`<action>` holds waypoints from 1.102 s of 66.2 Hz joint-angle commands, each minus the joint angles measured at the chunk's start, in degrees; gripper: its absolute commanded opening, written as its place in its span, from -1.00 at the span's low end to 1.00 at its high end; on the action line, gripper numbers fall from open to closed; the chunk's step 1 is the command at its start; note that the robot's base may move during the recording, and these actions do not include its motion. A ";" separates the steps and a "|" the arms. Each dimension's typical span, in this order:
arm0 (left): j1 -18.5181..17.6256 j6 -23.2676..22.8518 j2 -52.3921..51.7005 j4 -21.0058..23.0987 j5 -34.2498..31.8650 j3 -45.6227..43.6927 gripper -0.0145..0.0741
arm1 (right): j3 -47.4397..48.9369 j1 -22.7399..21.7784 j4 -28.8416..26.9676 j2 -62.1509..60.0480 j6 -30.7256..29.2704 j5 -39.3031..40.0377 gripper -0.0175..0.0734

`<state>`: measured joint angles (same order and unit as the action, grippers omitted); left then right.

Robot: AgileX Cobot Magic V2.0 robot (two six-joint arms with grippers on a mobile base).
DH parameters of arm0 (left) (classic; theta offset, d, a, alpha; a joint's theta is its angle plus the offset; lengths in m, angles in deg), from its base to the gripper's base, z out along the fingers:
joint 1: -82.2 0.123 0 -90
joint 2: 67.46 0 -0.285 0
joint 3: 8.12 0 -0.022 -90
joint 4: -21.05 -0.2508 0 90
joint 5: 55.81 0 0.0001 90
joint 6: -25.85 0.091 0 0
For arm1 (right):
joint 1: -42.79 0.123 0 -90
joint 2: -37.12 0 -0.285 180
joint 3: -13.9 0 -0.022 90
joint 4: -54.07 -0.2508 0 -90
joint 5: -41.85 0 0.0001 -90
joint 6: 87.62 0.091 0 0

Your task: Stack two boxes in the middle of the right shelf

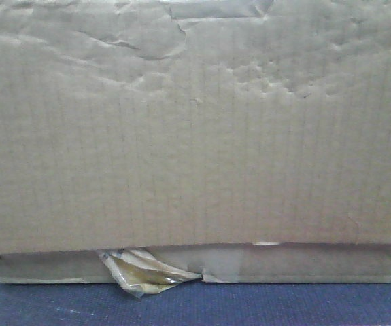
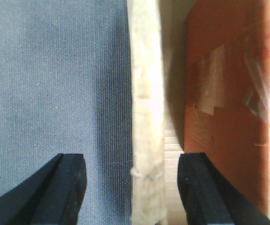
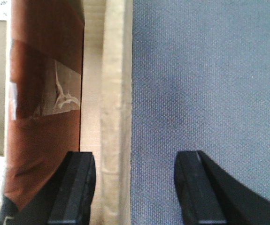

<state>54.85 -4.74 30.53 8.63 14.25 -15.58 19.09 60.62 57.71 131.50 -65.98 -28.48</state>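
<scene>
A tall brown cardboard box point(image 1: 195, 136) with a wrinkled face fills the front view. Below its lower edge shows a shallow box point(image 1: 304, 265) with peeling yellowish tape point(image 1: 144, 272). My left gripper point(image 2: 131, 161) is open and straddles a pale cardboard wall edge point(image 2: 146, 93). One finger is over the felt, the other over the box's reddish-brown taped inside point(image 2: 224, 93). My right gripper point(image 3: 135, 159) is open too, straddling a wall edge point(image 3: 113, 93) the same way beside the taped inside point(image 3: 45, 70). I cannot tell which box these walls belong to. The shelf is out of view.
A blue-grey felt-like surface point(image 1: 249, 305) lies under the boxes. It also fills the outer side of each wrist view, as felt point(image 2: 55, 70) on the left and felt point(image 3: 210, 70) on the right.
</scene>
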 commanded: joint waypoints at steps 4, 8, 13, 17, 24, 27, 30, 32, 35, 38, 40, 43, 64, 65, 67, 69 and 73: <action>0.33 0.26 -0.05 -0.10 -0.10 -0.01 0.09 | -0.20 0.84 0.13 -0.38 -0.09 0.37 -0.01; 0.33 0.26 -0.05 -0.10 -0.10 -0.01 0.09 | -0.18 1.93 0.10 -0.38 -0.09 0.37 -0.01; 0.33 0.26 -0.05 -0.10 -0.10 -0.01 0.09 | -0.18 3.32 0.91 -0.33 -0.09 0.37 -0.01; 0.33 0.26 -0.05 -0.10 -0.10 -0.01 0.09 | -0.18 3.47 1.16 -0.22 -0.09 0.37 -0.01; 0.33 0.26 -0.05 -0.10 -0.10 -0.01 0.09 | -0.18 3.47 1.17 0.07 -0.09 0.37 -0.01; 0.33 0.26 -0.05 -0.10 -0.10 -0.01 0.09 | -0.18 3.47 1.17 0.21 0.04 0.37 -0.01; 0.33 0.26 -0.05 -0.10 -0.10 -0.01 0.09 | -0.18 3.47 1.17 0.21 0.30 0.37 -0.01; 0.33 0.26 -0.05 -0.10 -0.10 -0.01 0.09 | -0.18 3.47 1.17 0.21 0.27 0.37 -0.01; 0.33 0.26 -0.05 -0.10 -0.10 -0.01 0.09 | -0.34 3.47 1.17 0.21 0.32 0.37 -0.01; 0.33 0.26 -0.05 -0.10 -0.10 -0.01 0.09 | -0.85 3.32 1.17 0.21 0.32 0.37 -0.01; 0.33 0.26 -0.05 -0.10 -0.10 -0.01 0.09 | -1.09 3.23 1.17 0.21 0.32 0.37 -0.01; 0.33 0.26 -0.05 -0.10 -0.10 -0.01 0.09 | -1.47 3.23 1.17 0.21 0.32 0.37 -0.01; 0.33 0.26 -0.05 -0.10 -0.10 -0.01 0.09 | -1.69 3.23 1.17 0.21 0.32 0.37 -0.01; 0.33 0.26 -0.05 -0.10 -0.10 -0.01 0.09 | -1.69 3.23 1.17 0.21 0.32 0.37 -0.01; 0.33 0.26 -0.05 -0.10 -0.10 -0.01 0.09 | -1.69 3.23 1.17 0.21 0.32 0.37 -0.01; 0.33 0.26 -0.05 -0.10 -0.10 -0.01 0.09 | -1.69 3.23 1.17 0.21 0.32 0.37 -0.03; 0.33 0.26 -0.05 -0.10 -0.10 -0.01 0.09 | -1.69 3.23 1.17 0.21 0.32 0.37 -0.11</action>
<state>54.85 -4.64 30.53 8.63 14.25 -15.58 17.61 64.08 57.83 131.71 -65.71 -28.48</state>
